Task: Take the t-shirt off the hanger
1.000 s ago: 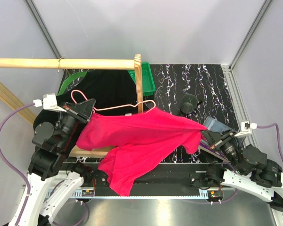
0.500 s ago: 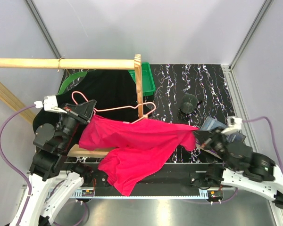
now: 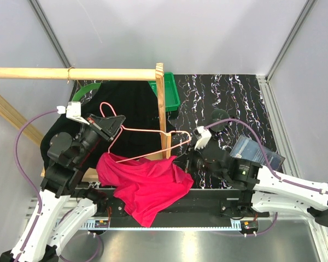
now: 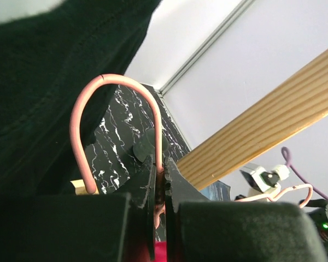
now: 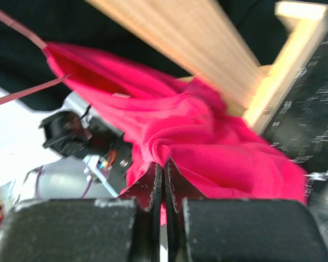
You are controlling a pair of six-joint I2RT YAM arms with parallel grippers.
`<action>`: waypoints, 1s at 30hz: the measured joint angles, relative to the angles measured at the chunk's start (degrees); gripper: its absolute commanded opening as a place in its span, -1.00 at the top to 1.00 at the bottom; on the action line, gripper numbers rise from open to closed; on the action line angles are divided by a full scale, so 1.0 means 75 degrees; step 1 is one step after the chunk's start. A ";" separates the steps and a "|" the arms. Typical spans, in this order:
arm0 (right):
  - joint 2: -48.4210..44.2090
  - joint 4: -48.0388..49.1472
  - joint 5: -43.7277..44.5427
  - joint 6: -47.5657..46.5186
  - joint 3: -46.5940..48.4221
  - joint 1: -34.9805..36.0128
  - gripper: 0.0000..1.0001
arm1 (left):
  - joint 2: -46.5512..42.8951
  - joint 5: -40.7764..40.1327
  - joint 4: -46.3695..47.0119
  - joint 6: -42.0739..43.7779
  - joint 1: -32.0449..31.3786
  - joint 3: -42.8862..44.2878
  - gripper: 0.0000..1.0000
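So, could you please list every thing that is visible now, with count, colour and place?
t-shirt: one, red, bunched below the hanger at the near edge
hanger: one, pink wire, above the t-shirt
rack: one, light wood, left and centre
garment: one, black, behind the hanger
bin: one, green, far side beside the rack's post
round object: one, black, centre right
flat item: one, grey-blue, right
table: one, black marbled
left fingers: black, shut on the hanger
right fingers: black, shut on the t-shirt
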 measured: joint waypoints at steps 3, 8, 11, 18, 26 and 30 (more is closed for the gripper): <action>0.0114 0.0347 -0.0379 0.0000 -0.0029 0.0000 1.00 | 0.0006 0.0058 -0.0003 0.0000 0.0000 0.0017 1.00; 0.0096 0.1037 -0.0804 0.0149 -0.0446 0.0000 1.00 | 0.0038 0.0315 0.0201 -0.0207 0.0009 0.0050 1.00; 0.0312 0.1390 -0.1090 0.0294 -0.0764 0.0000 1.00 | 0.0079 0.0752 0.0863 -0.0726 0.0009 0.0017 1.00; 0.1125 0.2130 -0.1553 0.0490 -0.0927 0.0000 1.00 | 0.0082 0.1530 0.2515 -0.2139 0.0009 -0.0067 1.00; 0.1169 0.1935 -0.1513 0.0475 -0.0874 -0.0003 -0.39 | -0.0096 0.1894 0.2130 -0.2087 0.0009 0.0181 1.00; 0.0866 0.0898 -0.1271 0.0332 -0.0656 -0.0035 -0.85 | -0.0236 0.2291 0.1935 -0.1789 0.0009 0.0192 1.00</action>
